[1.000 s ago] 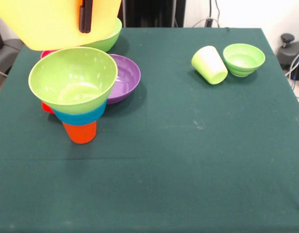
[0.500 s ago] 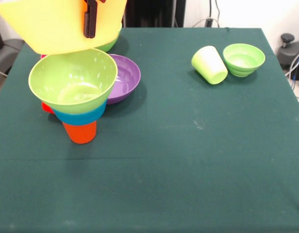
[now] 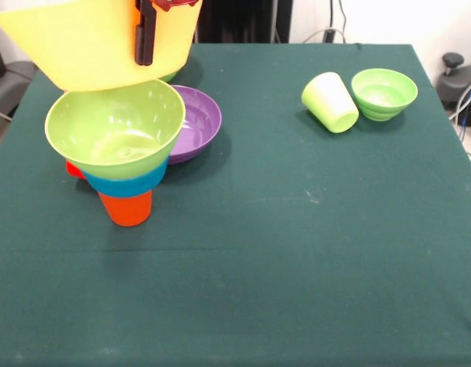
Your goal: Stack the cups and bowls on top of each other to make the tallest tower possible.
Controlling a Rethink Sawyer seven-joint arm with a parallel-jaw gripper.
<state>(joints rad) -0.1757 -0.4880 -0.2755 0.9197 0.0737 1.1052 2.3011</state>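
Green table (image 3: 297, 252); hand (image 3: 146, 30) clamped on yellow bowl (image 3: 82, 46), top cut off.

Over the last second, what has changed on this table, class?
The gripper has carried the yellow bowl lower and slightly rightward over the tower, still clamped on its rim. The purple bowl, lime cup and small green bowl stayed put.
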